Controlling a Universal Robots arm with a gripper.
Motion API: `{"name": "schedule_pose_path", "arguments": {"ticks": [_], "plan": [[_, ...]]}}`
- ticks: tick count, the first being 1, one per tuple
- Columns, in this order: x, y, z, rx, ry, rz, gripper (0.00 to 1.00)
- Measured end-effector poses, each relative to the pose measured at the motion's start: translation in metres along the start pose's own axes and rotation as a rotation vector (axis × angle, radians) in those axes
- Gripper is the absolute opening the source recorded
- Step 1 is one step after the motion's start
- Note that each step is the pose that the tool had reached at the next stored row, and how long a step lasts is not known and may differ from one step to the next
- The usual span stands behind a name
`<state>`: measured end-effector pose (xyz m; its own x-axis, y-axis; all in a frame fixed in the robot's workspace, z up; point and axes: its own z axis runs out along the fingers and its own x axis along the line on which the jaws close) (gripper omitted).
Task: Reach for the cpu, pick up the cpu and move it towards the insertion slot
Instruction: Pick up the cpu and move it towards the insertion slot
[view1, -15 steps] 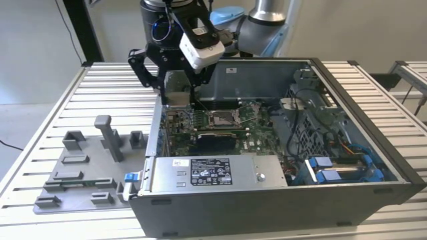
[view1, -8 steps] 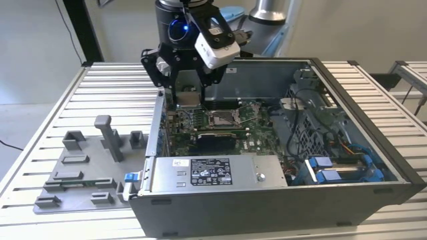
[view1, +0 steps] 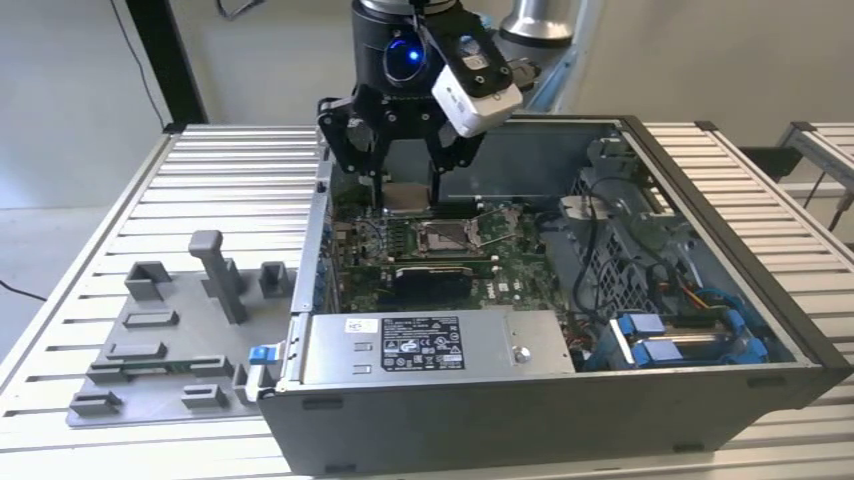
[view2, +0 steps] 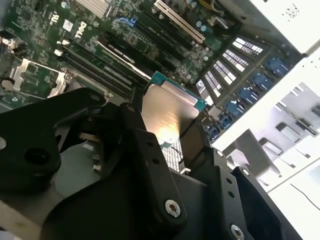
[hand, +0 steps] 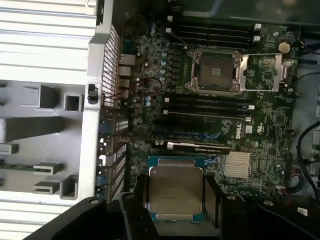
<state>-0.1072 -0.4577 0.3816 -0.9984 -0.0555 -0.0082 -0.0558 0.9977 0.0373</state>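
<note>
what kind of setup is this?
Probably a lab bench for robot PC-assembly trials: an open computer case on a slatted metal table, a grey parts tray beside it, and a gripper holding a cpu over the motherboard.

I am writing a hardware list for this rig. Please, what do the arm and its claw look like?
The claw is matte black, with thick angular linkage fingers joined by silver screws. Above it sits a glossy black cylindrical body with a glowing blue light. A white boxy camera is mounted at its side. The arm above is silver-grey metal.
</note>
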Motion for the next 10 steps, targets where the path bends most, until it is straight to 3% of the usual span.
{"name": "schedule_pose_path", "arguments": {"ticks": [10], "plan": [[-0.0385, -0.0007, 0.0007, -0.0001, 0.0, 0.0, 0.0]]}}
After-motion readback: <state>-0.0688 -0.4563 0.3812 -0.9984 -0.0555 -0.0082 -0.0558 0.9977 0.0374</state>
